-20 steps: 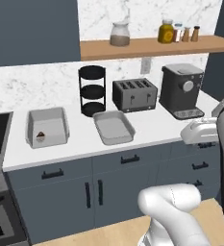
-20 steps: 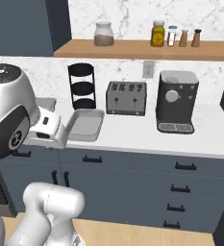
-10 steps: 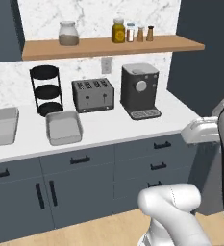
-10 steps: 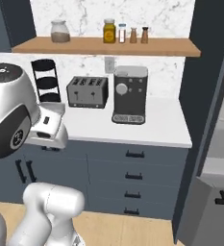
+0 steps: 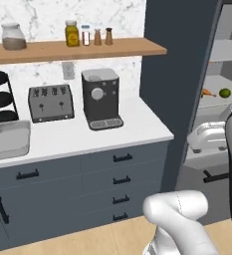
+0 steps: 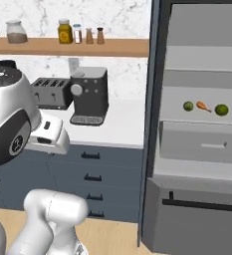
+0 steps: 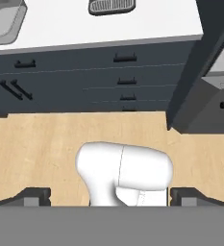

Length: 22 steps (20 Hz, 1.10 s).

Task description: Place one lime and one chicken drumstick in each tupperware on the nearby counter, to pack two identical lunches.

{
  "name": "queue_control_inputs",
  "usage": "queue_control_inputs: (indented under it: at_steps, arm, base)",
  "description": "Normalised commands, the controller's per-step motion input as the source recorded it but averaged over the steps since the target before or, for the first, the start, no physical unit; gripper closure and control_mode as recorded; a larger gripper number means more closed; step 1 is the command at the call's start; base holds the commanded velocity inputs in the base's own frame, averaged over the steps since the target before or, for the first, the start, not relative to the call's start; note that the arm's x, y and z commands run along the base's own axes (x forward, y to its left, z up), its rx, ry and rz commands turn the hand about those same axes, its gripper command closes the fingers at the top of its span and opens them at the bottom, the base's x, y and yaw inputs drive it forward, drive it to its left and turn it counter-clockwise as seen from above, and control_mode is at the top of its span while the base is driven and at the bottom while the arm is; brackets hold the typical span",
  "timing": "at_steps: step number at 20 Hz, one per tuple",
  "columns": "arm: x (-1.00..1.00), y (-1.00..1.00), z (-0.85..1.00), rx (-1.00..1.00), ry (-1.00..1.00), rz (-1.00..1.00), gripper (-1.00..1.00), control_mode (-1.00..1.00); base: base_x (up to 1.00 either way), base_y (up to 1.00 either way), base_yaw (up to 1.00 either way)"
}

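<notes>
Tupperware point(image 5: 9, 140) sits on your bench point(image 5: 87, 139) at the far left, at 8 o'clock of the toaster point(image 5: 50, 103). Your claw point(image 7: 108, 197) is spread wide and empty, its fingertips point(image 7: 34, 196) over bare floor point(image 7: 36, 149) below the drawers point(image 7: 108, 72). In the open fridge at right, two limes point(image 6: 188, 106) flank a drumstick point(image 6: 203, 105) on a shelf point(image 6: 207, 117). Coffee machine point(image 5: 101, 98) stands at 3 o'clock of the toaster.

The tupperware point(image 5: 9, 140) runs off the left base view's edge, and in the hand view only its corner shows. The arm covers part of the toaster point(image 6: 52, 92). The drumstick point(image 6: 203, 105) is small but reads clearly.
</notes>
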Motion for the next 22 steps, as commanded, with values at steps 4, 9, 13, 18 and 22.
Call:
queue_control_inputs:
  at_steps: [4,9,13,18,22]
  arm:
    - [0.00,0.00,0.00,0.00,0.00,0.00,-1.00,1.00]
    - [0.00,0.00,0.00,0.00,0.00,0.00,-1.00,1.00]
    - [0.00,0.00,0.00,0.00,0.00,0.00,-1.00,1.00]
    - [0.00,0.00,0.00,0.00,0.00,0.00,-1.00,1.00]
    - [0.00,0.00,0.00,0.00,0.00,0.00,-1.00,1.00]
  base:
    - [0.00,-0.90,0.00]
    - [0.17,-0.78,0.00]
    - [0.39,-0.47,0.00]
    - [0.51,-0.25,0.00]
    - [0.08,-0.26,0.00]
